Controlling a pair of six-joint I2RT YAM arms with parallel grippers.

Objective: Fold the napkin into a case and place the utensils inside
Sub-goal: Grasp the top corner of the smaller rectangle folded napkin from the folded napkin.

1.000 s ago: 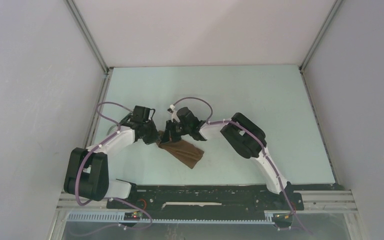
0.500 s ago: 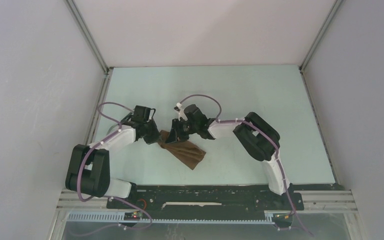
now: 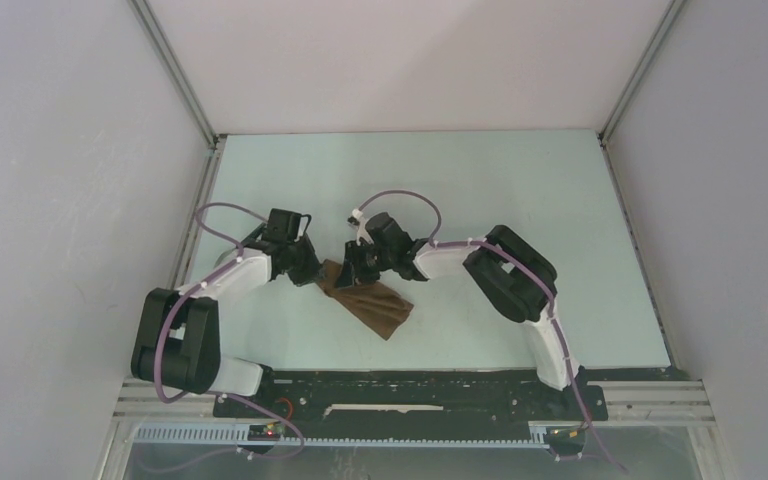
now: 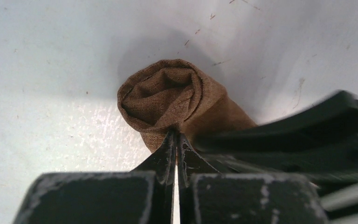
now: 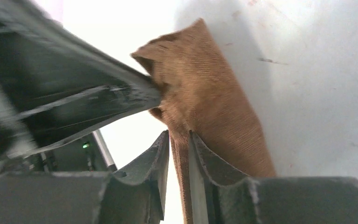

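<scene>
The napkin [image 3: 378, 305] lies on the table as a narrow brown rolled pouch, the case, running from the middle toward the near right. Its open rolled end [image 4: 168, 95] faces the left wrist camera. My left gripper [image 3: 315, 277] is shut on the rim of that end, its fingertips pinching cloth [image 4: 176, 135]. My right gripper [image 3: 353, 277] sits right beside it at the same end. Its jaws stand slightly apart around a thin fold of the napkin [image 5: 209, 93], with light showing beside the fold [image 5: 179, 135]. No utensils are in view.
The pale green table [image 3: 520, 190] is enclosed by white walls with metal corner posts [image 3: 175, 75]. A black rail with the arm bases [image 3: 400, 392] runs along the near edge. Both wrists crowd together over the napkin's left end.
The right gripper's jaws have parted from a tight pinch on the napkin fold. The right arm's elbow shifted right. The left gripper and the napkin have hardly moved.
</scene>
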